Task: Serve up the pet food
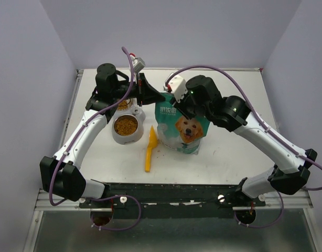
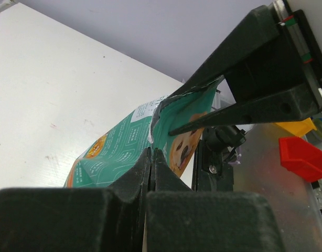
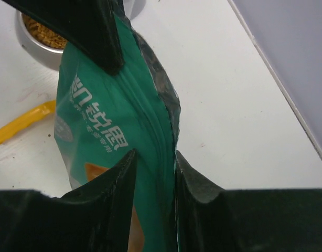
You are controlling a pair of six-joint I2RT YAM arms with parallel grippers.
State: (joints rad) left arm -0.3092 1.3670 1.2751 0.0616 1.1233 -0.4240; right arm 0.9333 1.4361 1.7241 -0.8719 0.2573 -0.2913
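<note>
Bag (image 1: 183, 131): teal-and-white with a dog picture, upright on the white table (image 1: 229, 152).
Pet food (image 1: 126, 125): brown kibble filling the bowl (image 1: 115, 138), just left of the Bag.
Left gripper (image 2: 150, 160): fingers pinched on the Bag's top corner.
Right gripper (image 3: 153, 168): fingers slightly open around the Bag's top seam.
Scoop (image 1: 150, 149): orange-yellow, lying flat between bowl and Bag.
</note>
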